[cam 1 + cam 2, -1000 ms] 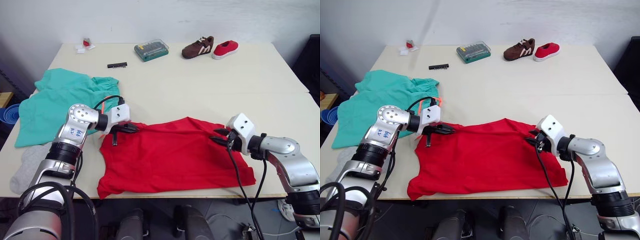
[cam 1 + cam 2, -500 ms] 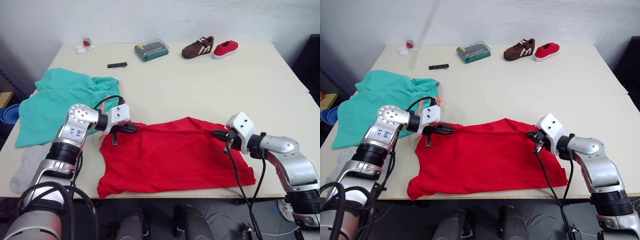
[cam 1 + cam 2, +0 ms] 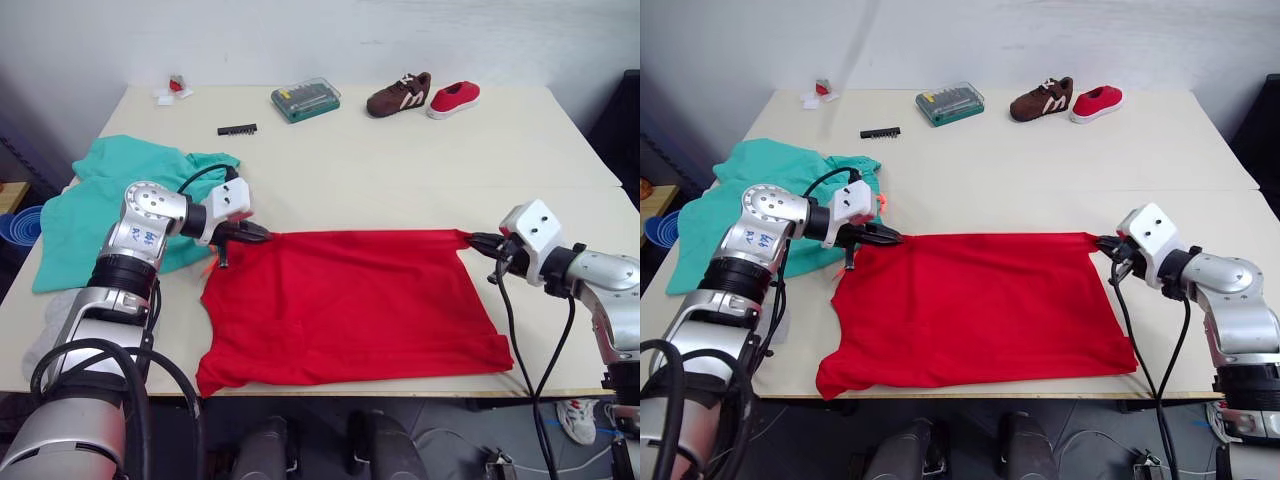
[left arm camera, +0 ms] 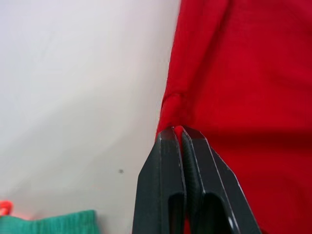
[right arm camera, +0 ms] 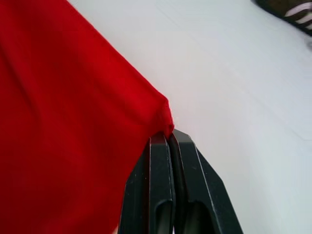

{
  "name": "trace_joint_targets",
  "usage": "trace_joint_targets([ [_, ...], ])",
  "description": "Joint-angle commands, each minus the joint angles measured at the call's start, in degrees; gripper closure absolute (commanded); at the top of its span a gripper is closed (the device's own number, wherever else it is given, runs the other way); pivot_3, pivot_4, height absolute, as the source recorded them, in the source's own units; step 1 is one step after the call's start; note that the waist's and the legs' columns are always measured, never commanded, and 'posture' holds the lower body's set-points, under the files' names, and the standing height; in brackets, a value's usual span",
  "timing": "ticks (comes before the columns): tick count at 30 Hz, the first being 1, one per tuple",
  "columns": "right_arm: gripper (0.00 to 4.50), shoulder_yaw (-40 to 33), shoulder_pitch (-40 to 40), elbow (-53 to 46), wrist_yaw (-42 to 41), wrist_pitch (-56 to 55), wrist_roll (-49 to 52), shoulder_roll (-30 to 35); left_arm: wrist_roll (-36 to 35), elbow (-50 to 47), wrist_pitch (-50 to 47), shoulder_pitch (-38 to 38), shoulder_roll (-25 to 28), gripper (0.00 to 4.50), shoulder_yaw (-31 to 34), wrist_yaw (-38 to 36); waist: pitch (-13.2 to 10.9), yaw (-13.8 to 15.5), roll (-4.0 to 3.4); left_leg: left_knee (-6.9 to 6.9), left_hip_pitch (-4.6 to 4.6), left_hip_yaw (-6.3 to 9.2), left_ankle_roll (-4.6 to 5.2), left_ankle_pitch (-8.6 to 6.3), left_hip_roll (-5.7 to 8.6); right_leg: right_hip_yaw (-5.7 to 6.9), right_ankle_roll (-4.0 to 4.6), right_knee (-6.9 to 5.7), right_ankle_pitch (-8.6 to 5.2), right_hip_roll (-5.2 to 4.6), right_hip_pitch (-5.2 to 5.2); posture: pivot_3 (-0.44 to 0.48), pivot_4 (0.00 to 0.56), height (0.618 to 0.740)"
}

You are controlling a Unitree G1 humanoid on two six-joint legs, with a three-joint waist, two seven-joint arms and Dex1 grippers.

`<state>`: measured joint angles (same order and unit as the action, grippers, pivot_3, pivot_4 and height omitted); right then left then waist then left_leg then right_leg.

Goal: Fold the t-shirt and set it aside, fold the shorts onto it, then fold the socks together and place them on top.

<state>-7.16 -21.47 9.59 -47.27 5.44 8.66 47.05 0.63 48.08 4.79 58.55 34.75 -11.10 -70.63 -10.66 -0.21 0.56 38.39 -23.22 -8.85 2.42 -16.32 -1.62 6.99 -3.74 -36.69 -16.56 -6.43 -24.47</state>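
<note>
The red t-shirt (image 3: 350, 300) lies spread near the table's front edge, its far edge pulled into a straight line between my grippers. My left gripper (image 3: 258, 235) is shut on the shirt's far left corner (image 4: 178, 130). At the far right corner (image 5: 165, 127) my right gripper (image 3: 473, 239) is shut on the cloth. The teal-green shorts (image 3: 90, 205) with an orange drawstring lie crumpled at the left, behind my left arm. A light grey sock (image 3: 45, 330) shows at the front left edge, partly hidden by the arm.
At the back of the table stand a green bit case (image 3: 305, 99), a black bit strip (image 3: 236, 129), a brown shoe (image 3: 398, 94) and a small red shoe (image 3: 454, 98). Small white and red bits (image 3: 172, 90) lie at the back left corner.
Both grippers have drawn apart, the right far to the right and the left a little back. The t-shirt's sagging, wrinkled far edge is now stretched taut and straight.
</note>
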Motion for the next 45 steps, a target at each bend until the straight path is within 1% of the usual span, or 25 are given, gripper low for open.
trace_joint_targets([
  [1, 4.47, -3.63, 1.59, 1.45, 1.47, -12.67, -1.07, 0.20, -0.41, -1.34, 1.50, 1.44, -0.24, 4.50, 1.21, -0.22, -0.01, 0.00, 0.02, 0.00, 0.00, -0.01, -0.01, 0.01, 0.00, -0.02, 0.00, 0.00, 0.00, 0.01, 0.00, 0.000, 0.150, 0.740],
  [3, 4.47, -4.66, 3.57, 1.60, 0.63, -18.35, -0.52, 0.60, -0.29, -3.12, 2.40, 0.32, 0.26, 4.50, 1.04, -0.84, -0.03, 0.00, 0.05, 0.00, 0.00, -0.02, -0.02, 0.02, -0.02, -0.04, 0.00, 0.00, 0.00, 0.07, 0.00, 0.000, 0.150, 0.740],
  [7, 4.47, -5.81, 10.00, -0.06, -2.18, -28.02, -0.90, 2.58, -1.34, -11.87, 3.25, -5.59, 2.66, 4.50, 0.94, -3.32, -0.03, -0.11, 0.05, -0.03, 0.04, -0.07, -0.04, 0.03, -0.04, -0.13, 0.00, 0.00, 0.00, 0.09, 0.00, 0.000, 0.150, 0.740],
  [10, 4.47, -5.44, 13.16, 0.48, -2.98, -33.79, -2.44, 3.91, -2.30, -19.05, 1.49, -9.60, 4.35, 4.50, 1.00, -4.67, -0.03, -0.18, 0.06, -0.03, 0.15, -0.16, -0.05, 0.03, -0.05, -0.27, 0.00, -0.06, 0.00, 0.08, 0.00, 0.000, 0.150, 0.740],
  [13, 4.47, -4.51, 15.97, 2.58, -2.21, -39.49, -5.23, 4.55, -4.20, -29.28, -3.81, -15.21, 5.87, 4.50, 0.80, -6.44, -0.04, -0.20, 0.06, 0.06, 0.17, -0.17, -0.05, 0.04, -0.06, -0.32, 0.00, -0.16, 0.00, 0.06, 0.00, 0.000, 0.150, 0.740],
  [16, 4.47, -3.12, 15.53, 4.52, -0.51, -42.39, -8.28, 4.78, -3.41, -33.01, -6.41, -17.77, 5.48, 4.50, -0.18, -5.06, -0.04, -0.13, 0.06, 0.06, 0.22, -0.17, -0.05, 0.04, -0.05, -0.37, 0.00, -0.18, 0.00, 0.03, 0.04, 0.000, 0.150, 0.740],
  [19, 4.47, -0.80, 13.98, 9.29, 3.12, -50.51, -16.53, 6.36, -3.00, -35.64, -10.91, -18.94, 4.41, 4.50, -1.42, -4.13, -0.04, 0.08, 0.06, 0.18, 0.24, -0.16, -0.05, 0.04, -0.05, -0.40, 0.00, -0.27, 0.00, 0.01, 0.04, 0.000, 0.150, 0.740],
  [22, 4.47, 0.78, 12.26, 13.31, 7.29, -55.86, -22.35, 7.46, -2.98, -38.15, -12.51, -20.15, 4.89, 4.50, -2.44, -4.91, -0.04, -0.04, 0.06, 0.20, 0.23, -0.17, -0.05, 0.04, -0.04, -0.43, 0.00, -0.28, 0.00, 0.01, 0.03, 0.000, 0.150, 0.740],
  [24, 4.47, 1.64, 11.41, 15.09, 9.09, -57.53, -24.09, 7.98, -3.07, -38.90, -13.42, -20.50, 5.02, 4.50, -2.56, -4.64, -0.04, -0.07, 0.06, 0.19, 0.23, -0.18, -0.06, 0.04, -0.06, -0.44, 0.02, -0.29, -0.01, 0.02, 0.03, 0.000, 0.150, 0.740],
  [27, 4.47, 2.50, 11.42, 15.51, 9.05, -57.31, -22.77, 8.73, -3.89, -39.49, -15.59, -20.74, 5.03, 4.50, -2.26, -4.56, -0.04, -0.06, 0.07, 0.21, 0.23, -0.17, -0.09, 0.06, -0.09, -0.44, 0.03, -0.30, -0.02, 0.04, 0.03, 0.000, 0.150, 0.740],
  [29, 4.10, 2.31, 12.55, 13.89, 7.11, -54.97, -19.43, 9.08, -5.87, -40.23, -18.74, -20.79, 5.34, 4.03, -1.52, -5.86, -0.04, -0.06, 0.07, 0.22, 0.23, -0.18, -0.09, 0.06, -0.08, -0.45, 0.03, -0.30, -0.02, 0.04, 0.03, 0.000, 0.150, 0.740],
  [31, 3.60, 1.65, 13.99, 11.47, 5.53, -52.26, -15.98, 9.40, -8.14, -41.54, -21.81, -20.87, 6.15, 3.55, -0.34, -7.04, -0.04, -0.05, 0.07, 0.23, 0.23, -0.17, -0.09, 0.06, -0.09, -0.46, 0.03, -0.30, -0.02, 0.04, 0.03, 0.000, 0.150, 0.740],
  [33, 2.82, -0.20, 16.22, 6.51, 3.93, -45.87, -10.43, 9.45, -11.69, -43.57, -25.90, -21.20, 7.67, 2.85, 1.86, -8.46, -0.04, -0.04, 0.07, 0.25, 0.23, -0.16, -0.09, 0.06, -0.11, -0.46, 0.03, -0.31, -0.02, 0.04, 0.03, 0.000, 0.150, 0.740],
  [35, 2.25, -2.74, 18.85, -2.27, 2.28, -34.62, -1.17, 8.98, -17.79, -46.18, -33.20, -21.80, 10.13, 2.35, 5.27, -11.05, -0.05, -0.07, 0.07, 0.25, 0.23, -0.12, -0.09, 0.06, -0.12, -0.45, 0.03, -0.31, -0.02, 0.04, 0.05, 0.000, 0.150, 0.740],
  [37, 2.25, -4.72, 19.88, -12.62, 3.91, -19.32, 8.46, 7.92, -23.45, -47.10, -40.79, -21.53, 12.11, 2.35, 9.36, -11.50, -0.04, -0.39, 0.07, 0.25, 0.22, -0.10, -0.09, 0.06, -0.15, -0.47, 0.04, -0.32, -0.02, 0.03, 0.04, 0.000, 0.150, 0.740],
  [39, 2.25, -5.69, 19.83, -19.03, 6.10, -9.04, 13.22, 7.08, -25.42, -46.79, -44.72, -20.82, 12.43, 2.35, 11.44, -9.10, -0.04, -0.54, 0.06, 0.26, 0.23, -0.01, -0.09, 0.06, -0.17, -0.47, 0.05, -0.35, -0.03, 0.02, 0.06, 0.000, 0.150, 0.740],
  [40, 2.25, -4.80, 18.70, -22.63, 8.15, -3.12, 15.84, 6.07, -24.63, -44.43, -44.87, -19.92, 11.53, 2.35, 12.26, -6.15, -0.04, -0.44, 0.06, 0.27, 0.24, 0.04, -0.10, 0.06, -0.17, -0.46, 0.06, -0.36, -0.03, 0.01, 0.08, 0.000, 0.150, 0.740],
  [42, 2.25, -3.11, 16.59, -27.75, 11.05, 5.47, 18.98, 4.21, -22.32, -40.50, -42.18, -19.00, 9.98, 2.35, 12.72, -1.86, -0.04, -0.12, 0.07, 0.27, 0.24, 0.24, -0.11, 0.05, -0.15, -0.37, 0.08, -0.34, -0.04, 0.01, 0.16, 0.000, 0.150, 0.740],
  [43, 2.41, -2.04, 15.20, -29.54, 12.36, 8.55, 19.53, 2.96, -20.69, -38.13, -40.02, -18.66, 9.16, 2.53, 12.54, 0.42, -0.04, 0.02, 0.07, 0.27, 0.24, 0.25, -0.11, 0.04, -0.14, -0.36, 0.09, -0.34, -0.04, 0.00, 0.16, 0.000, 0.150, 0.740],
  [45, 2.86, -0.24, 12.90, -31.50, 14.04, 12.70, 19.39, 0.75, -18.58, -35.00, -36.29, -18.58, 8.35, 2.96, 11.51, 2.19, -0.04, 0.21, 0.07, 0.27, 0.22, 0.27, -0.11, 0.03, -0.11, -0.34, 0.10, -0.34, -0.03, -0.02, 0.16, 0.000, 0.150, 0.740],
])
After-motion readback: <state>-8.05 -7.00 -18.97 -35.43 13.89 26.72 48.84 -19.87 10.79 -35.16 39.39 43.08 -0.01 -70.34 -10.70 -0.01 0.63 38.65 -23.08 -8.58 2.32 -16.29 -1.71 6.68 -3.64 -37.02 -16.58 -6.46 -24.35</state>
